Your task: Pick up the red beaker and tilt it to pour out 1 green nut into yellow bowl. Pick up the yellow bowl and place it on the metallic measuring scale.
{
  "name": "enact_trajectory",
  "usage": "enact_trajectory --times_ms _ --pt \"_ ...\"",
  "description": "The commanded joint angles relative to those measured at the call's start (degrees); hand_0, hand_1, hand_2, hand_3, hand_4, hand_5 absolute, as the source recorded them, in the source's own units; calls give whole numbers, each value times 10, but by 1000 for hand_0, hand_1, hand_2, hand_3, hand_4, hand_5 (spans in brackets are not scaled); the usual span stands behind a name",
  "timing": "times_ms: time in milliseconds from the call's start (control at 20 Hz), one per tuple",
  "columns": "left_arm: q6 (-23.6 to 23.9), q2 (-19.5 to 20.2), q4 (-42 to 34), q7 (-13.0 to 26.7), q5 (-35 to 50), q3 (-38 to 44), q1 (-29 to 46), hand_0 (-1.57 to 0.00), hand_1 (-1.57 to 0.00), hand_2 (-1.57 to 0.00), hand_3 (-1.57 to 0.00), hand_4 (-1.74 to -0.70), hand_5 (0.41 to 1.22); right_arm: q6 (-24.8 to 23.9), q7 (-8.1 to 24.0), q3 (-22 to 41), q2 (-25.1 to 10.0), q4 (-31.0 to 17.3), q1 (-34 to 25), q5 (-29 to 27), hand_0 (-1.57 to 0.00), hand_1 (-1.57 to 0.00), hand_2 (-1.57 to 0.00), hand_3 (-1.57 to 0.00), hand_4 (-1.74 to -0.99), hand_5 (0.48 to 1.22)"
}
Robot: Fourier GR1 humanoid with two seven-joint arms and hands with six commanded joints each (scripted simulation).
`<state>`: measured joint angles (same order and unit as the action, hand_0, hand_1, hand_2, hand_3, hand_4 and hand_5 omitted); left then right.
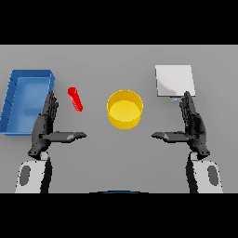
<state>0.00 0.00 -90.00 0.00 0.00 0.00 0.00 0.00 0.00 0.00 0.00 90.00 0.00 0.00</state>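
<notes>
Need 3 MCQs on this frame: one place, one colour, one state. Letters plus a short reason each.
1. Where does the red beaker lie?
A. inside the yellow bowl
B. between the blue bin and the yellow bowl
C. on the metallic scale

2. What colour is the bin at the table's left?
A. blue
B. green
C. white

3. What state is the left hand in?
A. shut on the beaker
B. open, holding nothing
C. pressing on the bowl

Answers:
1 B: the beaker lies on the table right of the bin and left of the yellow bowl.
2 A: its walls and floor are blue.
3 B: its fingers are straight, thumb out, and it is apart from the beaker, like the right hand below the metallic scale.
</notes>
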Motion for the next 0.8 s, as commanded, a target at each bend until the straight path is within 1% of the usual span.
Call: enact_trajectory --times_ms 0,250,300,350,400,450,500,550,650,750 --pt "0 1 0 0 1 1 0 1 1 1 1 -1204 652 -1 1 1 1 -1 -1 1 1 1 1 1 -1245 681" --pt "-6 6 -3 0 5 3 3 1 1 1 1 -1204 652 -11 1 6 11 -9 -8 10 1 1 1 1 -1245 681" --pt "-8 21 -28 -9 -24 -18 28 1 1 1 1 -1204 652 -22 -40 31 -12 10 11 69 1 1 1 1 -1245 681" --pt "-12 30 -51 -12 -41 -32 44 1 1 1 1 -1207 649 -29 -66 52 -23 31 31 108 1 1 1 1 -1242 678" --pt "-11 38 -63 1 -52 -38 45 1 1 1 1 -1212 650 -36 -58 66 -27 40 31 136 1 1 1 1 -1239 679" --pt "-12 41 -76 11 -57 -44 51 1 1 1 1 -1218 654 -40 -61 71 -32 51 44 149 1 1 1 1 -1235 679" --pt "-12 44 -84 19 -61 -47 53 1 1 1 1 -1223 658 -41 -54 77 -33 59 44 159 1 1 1 1 -1235 678" --pt "-12 42 -89 28 -66 -54 59 1 1 1 1 -1224 660 -40 -51 78 -34 66 50 160 1 1 1 1 -1235 678" --pt "-16 46 -90 30 -67 -56 59 1 1 1 1 -1230 662 -33 -52 78 -37 73 54 153 1 1 1 1 -1245 681" --pt "-18 45 -75 40 -76 -61 39 1 1 1 1 -1254 679 -26 -46 75 -35 69 48 141 1 1 1 1 -1254 682"
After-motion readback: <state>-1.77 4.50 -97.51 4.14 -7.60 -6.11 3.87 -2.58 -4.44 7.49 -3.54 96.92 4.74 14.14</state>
